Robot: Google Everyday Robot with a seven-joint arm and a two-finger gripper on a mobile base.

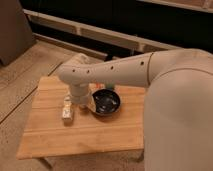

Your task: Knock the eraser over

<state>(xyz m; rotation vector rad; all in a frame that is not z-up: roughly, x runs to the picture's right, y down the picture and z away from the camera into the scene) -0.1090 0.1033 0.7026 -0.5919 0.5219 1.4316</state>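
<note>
My arm reaches from the right across the small wooden table [60, 135]. The gripper [78, 98] hangs down from the wrist over the table's back middle, just left of the round black bowl [106, 102] and just behind the long white remote-like bar [67, 110]. The black eraser does not show; it is hidden, perhaps behind the arm or the gripper. A small pale object [83, 106] sits at the foot of the gripper; I cannot tell what it is.
A bit of something green [108, 86] peeks out behind the bowl under the arm. The table stands on a speckled floor, with a dark wall and a pale ledge [100, 35] behind it. My own body fills the right side.
</note>
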